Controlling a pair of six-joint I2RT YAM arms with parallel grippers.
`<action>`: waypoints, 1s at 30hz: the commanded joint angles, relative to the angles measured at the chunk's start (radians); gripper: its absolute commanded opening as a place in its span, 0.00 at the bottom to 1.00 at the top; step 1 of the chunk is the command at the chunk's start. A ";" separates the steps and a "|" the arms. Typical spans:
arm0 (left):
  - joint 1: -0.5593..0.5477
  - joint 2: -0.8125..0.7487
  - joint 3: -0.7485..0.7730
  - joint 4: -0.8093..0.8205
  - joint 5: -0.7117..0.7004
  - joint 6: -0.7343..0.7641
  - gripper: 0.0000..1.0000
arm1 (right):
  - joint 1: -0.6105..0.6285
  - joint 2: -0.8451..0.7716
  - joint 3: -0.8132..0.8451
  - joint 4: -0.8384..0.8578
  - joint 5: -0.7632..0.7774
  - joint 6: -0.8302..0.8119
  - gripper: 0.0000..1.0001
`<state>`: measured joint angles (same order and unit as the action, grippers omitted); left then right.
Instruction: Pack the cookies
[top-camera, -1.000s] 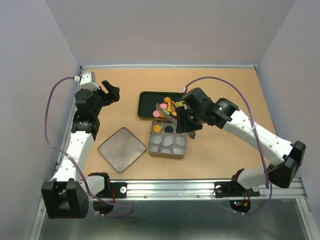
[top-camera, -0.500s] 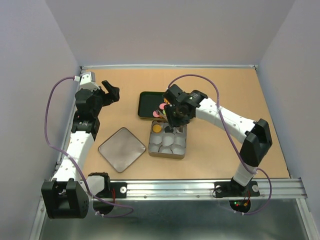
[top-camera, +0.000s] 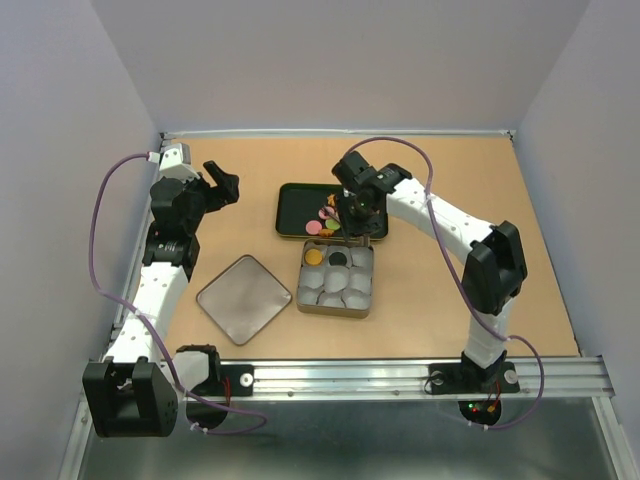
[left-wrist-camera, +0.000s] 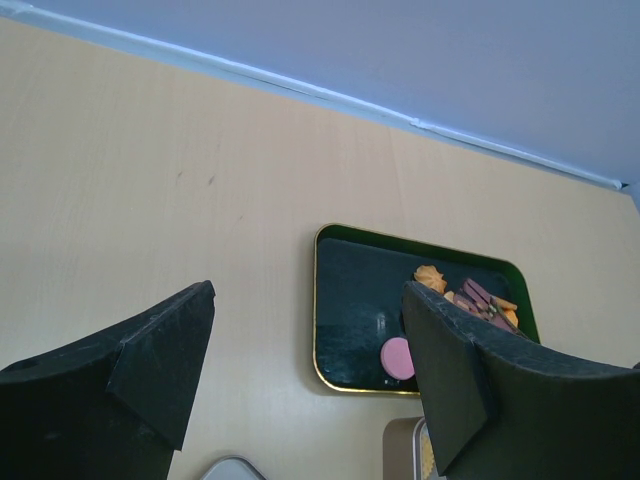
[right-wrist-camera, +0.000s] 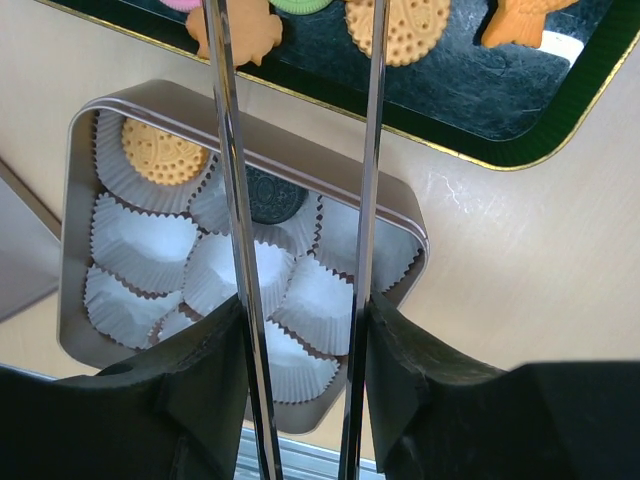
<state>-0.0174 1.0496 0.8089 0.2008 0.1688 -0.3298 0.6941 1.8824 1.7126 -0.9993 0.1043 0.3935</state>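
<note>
From the overhead view, my right gripper (top-camera: 349, 213) hangs over the 3 o'clock end of the dark green tray (top-camera: 296, 210). Its fingers are clamped narrow on a pair of metal tongs (right-wrist-camera: 226, 150). On the right wrist camera the two blades stand apart with nothing between them. They run across the tin (right-wrist-camera: 82, 128) and over the tray's near rim, with their tips out of frame.

The loose cookies (top-camera: 327, 216) lie heaped around the middle of the tray, toward its near side: orange, pink and green pieces.

The square tin sits at 6 o'clock from the tray, lined with white paper cups (right-wrist-camera: 140, 235). Its far row holds an orange cookie (right-wrist-camera: 164, 151) and, in the cup beside it, a black cookie (right-wrist-camera: 276, 198). The other cups I can see hold nothing.

The tin's lid (top-camera: 243, 298) lies flat on the table (top-camera: 460, 180) at 9 o'clock from the tin.

My left gripper (left-wrist-camera: 308, 298) stands wide apart and empty above bare table, at 9 o'clock from the tray and well apart from it.
</note>
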 joint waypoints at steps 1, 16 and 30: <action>0.005 -0.020 -0.002 0.034 0.014 0.009 0.86 | 0.001 0.021 0.056 0.045 -0.047 -0.025 0.49; 0.005 -0.013 0.001 0.034 0.014 0.011 0.86 | -0.001 0.043 0.065 0.062 -0.091 -0.033 0.48; 0.005 -0.019 -0.001 0.031 0.014 0.009 0.86 | -0.001 0.032 -0.007 -0.018 -0.062 -0.041 0.49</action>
<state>-0.0174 1.0496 0.8089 0.2008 0.1722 -0.3302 0.6922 1.9327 1.7187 -0.9771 -0.0078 0.3687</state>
